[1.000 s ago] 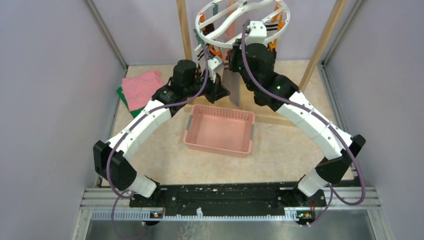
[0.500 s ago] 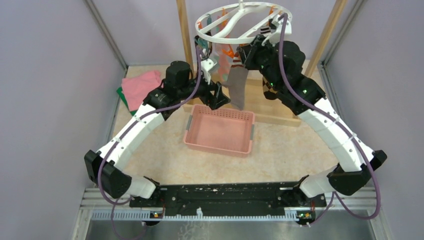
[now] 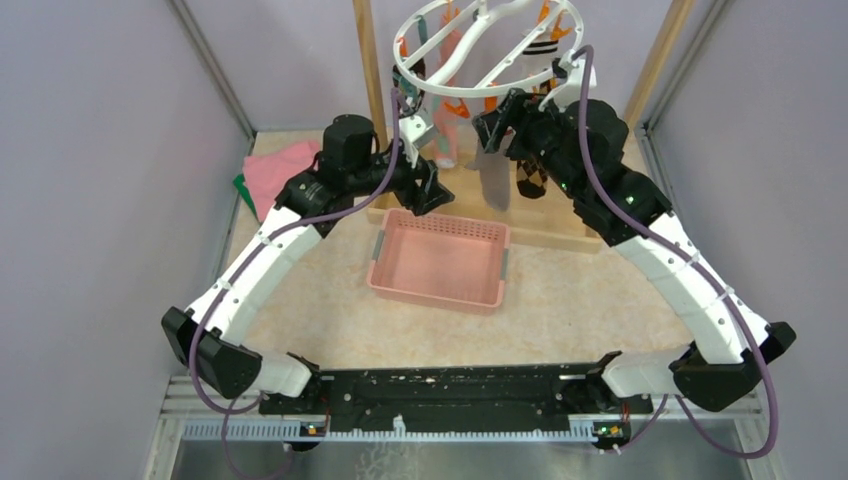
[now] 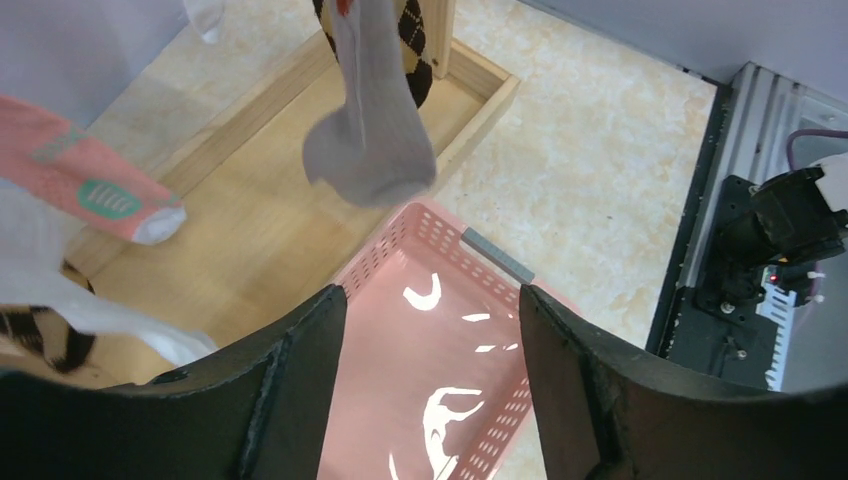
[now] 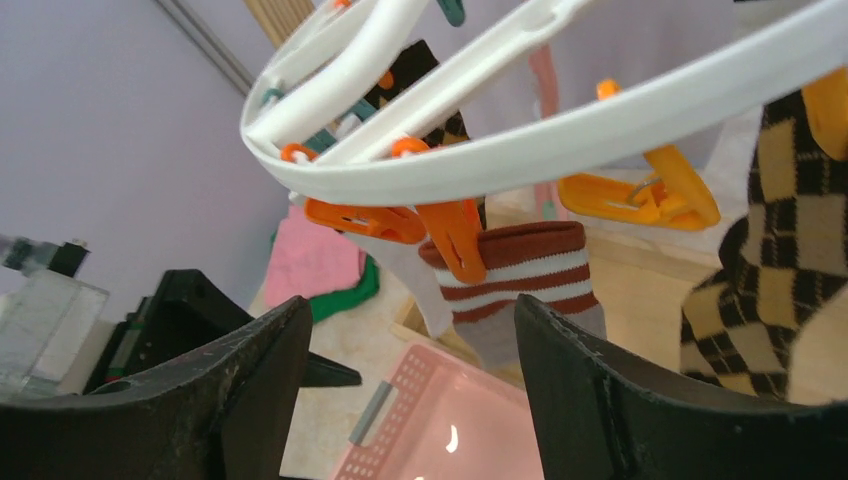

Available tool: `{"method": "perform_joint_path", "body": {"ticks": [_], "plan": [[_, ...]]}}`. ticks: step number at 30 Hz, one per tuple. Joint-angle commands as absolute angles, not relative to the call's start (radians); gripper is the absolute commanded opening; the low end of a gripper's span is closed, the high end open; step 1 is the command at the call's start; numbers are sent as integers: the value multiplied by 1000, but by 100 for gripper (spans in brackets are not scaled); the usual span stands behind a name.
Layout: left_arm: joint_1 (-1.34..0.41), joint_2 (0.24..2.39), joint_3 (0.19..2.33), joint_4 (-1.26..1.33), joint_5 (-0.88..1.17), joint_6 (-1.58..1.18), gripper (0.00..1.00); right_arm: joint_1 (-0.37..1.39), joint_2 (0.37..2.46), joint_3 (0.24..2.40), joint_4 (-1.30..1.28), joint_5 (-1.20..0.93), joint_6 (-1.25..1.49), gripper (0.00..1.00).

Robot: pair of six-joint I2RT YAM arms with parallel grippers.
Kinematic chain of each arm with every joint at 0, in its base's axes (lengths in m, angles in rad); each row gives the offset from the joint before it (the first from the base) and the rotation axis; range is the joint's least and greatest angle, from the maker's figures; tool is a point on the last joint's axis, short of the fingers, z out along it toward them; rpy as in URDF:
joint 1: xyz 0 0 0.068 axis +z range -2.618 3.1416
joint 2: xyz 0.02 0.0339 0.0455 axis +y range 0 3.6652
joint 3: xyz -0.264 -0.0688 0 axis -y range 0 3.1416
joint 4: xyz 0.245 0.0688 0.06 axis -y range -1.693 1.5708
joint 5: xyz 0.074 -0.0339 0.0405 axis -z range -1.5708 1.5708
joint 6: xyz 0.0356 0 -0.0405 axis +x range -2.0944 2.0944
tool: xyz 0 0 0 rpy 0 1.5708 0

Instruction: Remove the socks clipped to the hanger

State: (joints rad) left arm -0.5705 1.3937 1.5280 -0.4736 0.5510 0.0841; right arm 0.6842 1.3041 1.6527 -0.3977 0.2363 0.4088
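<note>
Left claw (image 4: pixel 430 300) gapes wide, gripping nothing, above the pink perforated plastic basket (image 4: pixel 500 400) (lower centre of its view). Right claw (image 5: pixel 408 310) likewise stands wide and empty just under the white plastic ring hanger (image 5: pixel 560 140), top centre overhead, where the grey sock with brown-striped cuff (image 5: pixel 510 270) hangs from an orange clip (image 5: pixel 455 240).

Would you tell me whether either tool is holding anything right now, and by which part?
Nothing is held: the left tool and the right tool are both open and empty.
</note>
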Motion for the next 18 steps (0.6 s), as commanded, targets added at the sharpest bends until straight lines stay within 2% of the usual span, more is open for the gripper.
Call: {"method": "perform_joint_path", "body": {"ticks": [1, 4, 7, 11, 15, 18], "plan": [[-564, 1341, 1545, -494, 494, 121, 69, 674, 1252, 1623, -396, 322, 429, 75], [-563, 1350, 1565, -486, 526, 99, 66, 674, 1218, 1553, -362, 326, 427, 80], [-564, 1374, 1604, -479, 576, 68, 68, 675, 1192, 1476, -334, 325, 420, 84], [-564, 1412, 1662, -469, 639, 22, 76, 675, 1194, 1430, -311, 345, 395, 83], [-563, 1431, 1755, -469, 692, 2, 83, 662, 1159, 1308, -245, 290, 365, 86], [-563, 1444, 1796, -445, 715, -53, 89, 584, 1151, 1218, -168, 115, 370, 88]]}}
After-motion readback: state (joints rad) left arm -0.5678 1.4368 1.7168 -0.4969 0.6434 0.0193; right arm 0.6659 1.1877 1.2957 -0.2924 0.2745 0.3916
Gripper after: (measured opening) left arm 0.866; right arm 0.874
